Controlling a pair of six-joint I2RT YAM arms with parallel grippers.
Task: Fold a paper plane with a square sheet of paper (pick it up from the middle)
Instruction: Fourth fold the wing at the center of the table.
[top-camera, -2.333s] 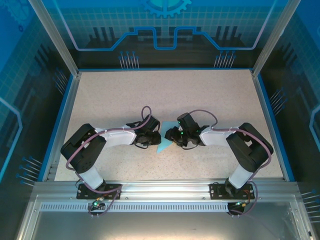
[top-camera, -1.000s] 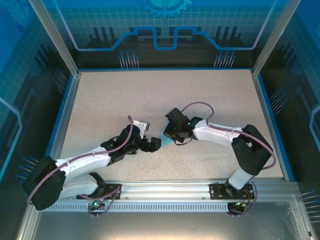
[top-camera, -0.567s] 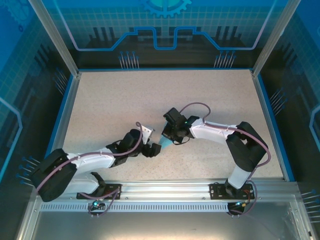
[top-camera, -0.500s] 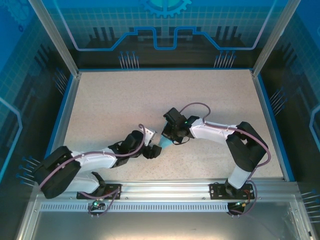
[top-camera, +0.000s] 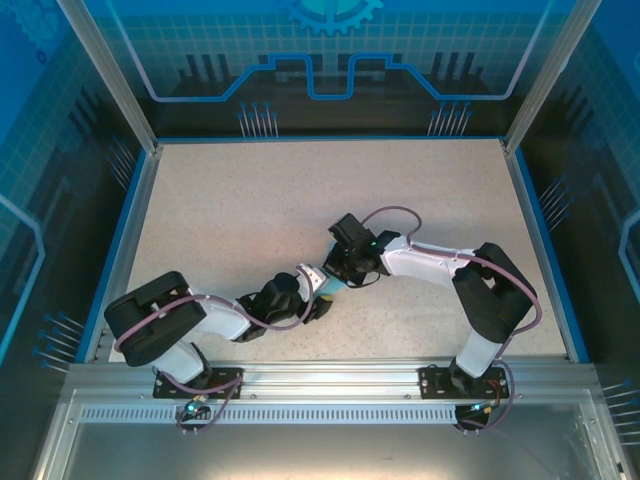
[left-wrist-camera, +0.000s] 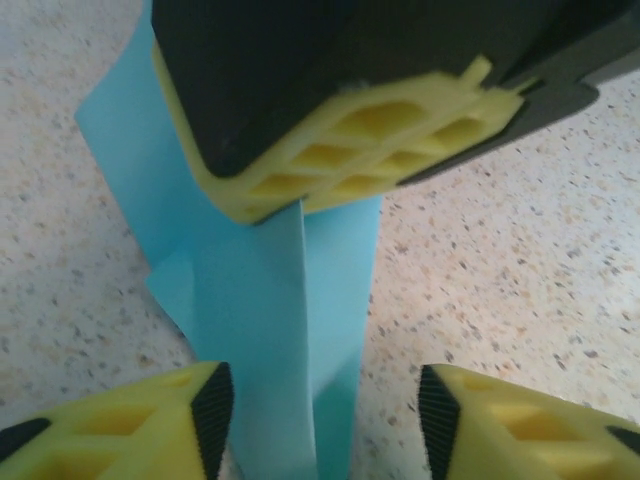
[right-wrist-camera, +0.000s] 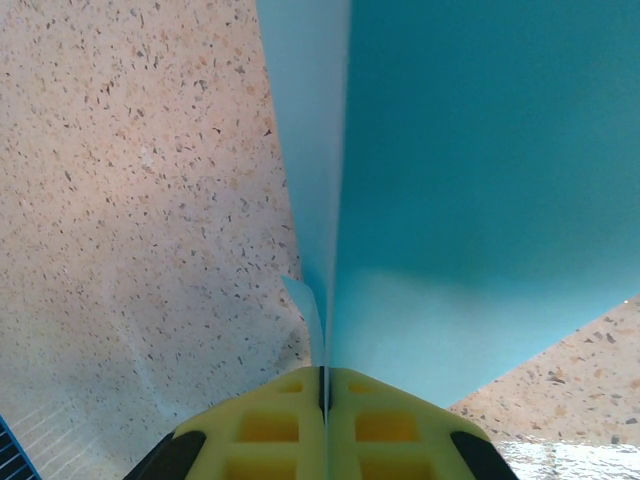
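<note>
Two layers of folded blue paper (left-wrist-camera: 250, 290) are pinched in the right gripper (right-wrist-camera: 325, 385) over the table (left-wrist-camera: 500, 270). The left gripper (left-wrist-camera: 325, 425) is spread around the paper's lower edge. The sheet looks light and floppy, so grip beside the crease.

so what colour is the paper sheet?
The paper sheet is plain light blue, clearest in the right wrist view.

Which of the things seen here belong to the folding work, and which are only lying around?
Belong to the job: folded light-blue paper; right hand, shut on it; left hand, open, the paper in its gap.
Only surroundings: speckled table; blue back wall.
</note>
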